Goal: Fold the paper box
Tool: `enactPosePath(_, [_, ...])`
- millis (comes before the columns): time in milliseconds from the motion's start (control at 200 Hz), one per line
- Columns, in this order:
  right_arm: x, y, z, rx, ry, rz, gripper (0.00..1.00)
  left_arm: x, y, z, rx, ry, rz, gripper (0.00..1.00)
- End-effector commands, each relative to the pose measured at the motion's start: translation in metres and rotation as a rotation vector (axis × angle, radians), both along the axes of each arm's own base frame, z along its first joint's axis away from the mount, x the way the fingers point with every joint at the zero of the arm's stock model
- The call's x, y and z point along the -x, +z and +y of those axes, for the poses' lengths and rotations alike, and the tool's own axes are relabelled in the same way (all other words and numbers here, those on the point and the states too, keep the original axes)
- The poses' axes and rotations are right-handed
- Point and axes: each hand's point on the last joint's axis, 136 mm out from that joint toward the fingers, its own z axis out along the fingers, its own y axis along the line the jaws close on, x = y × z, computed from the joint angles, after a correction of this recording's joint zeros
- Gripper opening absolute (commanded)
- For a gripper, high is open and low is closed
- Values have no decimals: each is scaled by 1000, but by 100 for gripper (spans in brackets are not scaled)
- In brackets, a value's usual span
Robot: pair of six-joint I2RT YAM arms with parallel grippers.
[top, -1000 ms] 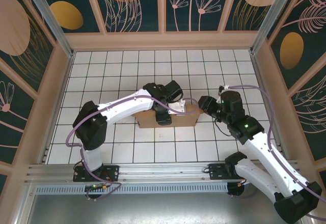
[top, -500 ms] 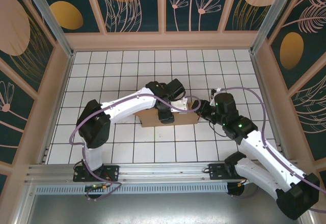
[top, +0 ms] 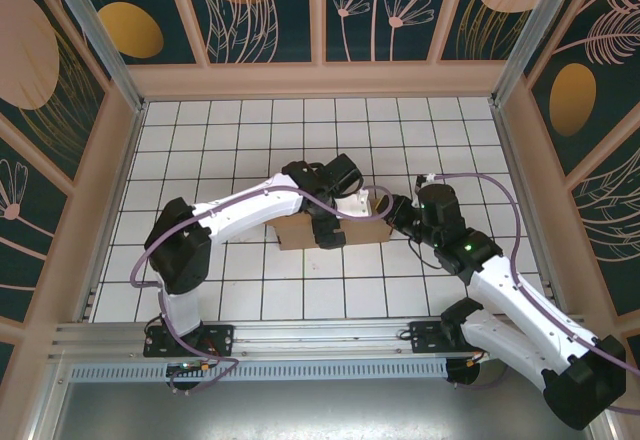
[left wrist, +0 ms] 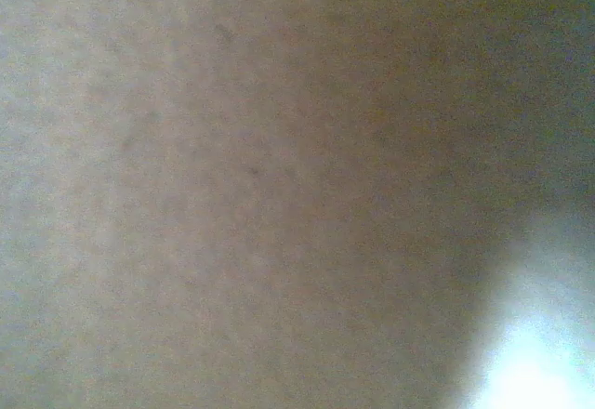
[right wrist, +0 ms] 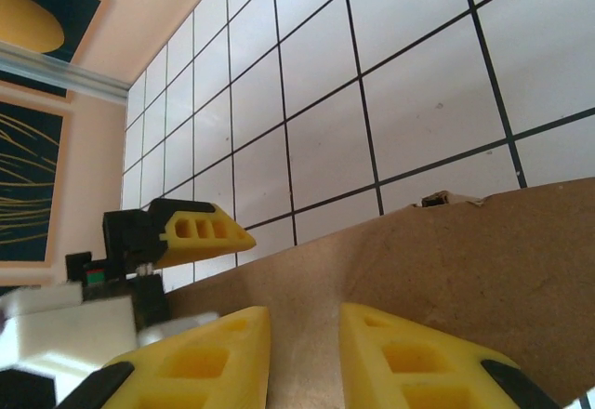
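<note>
The right hand [right wrist: 304, 325] is nosing right up to the right end of the paper box [top: 300, 232], its yellow fingers [right wrist: 200, 362] parted a little and pinching nothing that I can see. The left hand [top: 330, 228] is reaching down over the box's middle; clenched or not, I cannot tell. The box is sitting mid-desk [top: 240, 290], between both arms. I'm worrying that an uneven push could buckle a cardboard wall off its crease, or send the light box skidding across the tiles.

Brown paper box [left wrist: 232, 177] sat very close up, all blurry, looked darker toward the right side, a bright white patch [left wrist: 539, 353] glowed in the bottom right corner
</note>
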Motion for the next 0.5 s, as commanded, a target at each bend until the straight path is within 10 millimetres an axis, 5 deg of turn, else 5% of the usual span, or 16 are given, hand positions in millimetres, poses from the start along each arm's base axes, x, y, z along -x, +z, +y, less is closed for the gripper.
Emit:
enactPosePath(0, [4, -30, -14, 66, -63, 77, 27, -1, 22, 0, 67, 13, -21, 99])
enactPosePath(155, [3, -30, -14, 68, -74, 84, 26, 0, 43, 4, 131, 39, -66, 98])
enactPosePath(495, [1, -30, -16, 72, -85, 81, 26, -18, 135, 39, 426, 345, -319, 99])
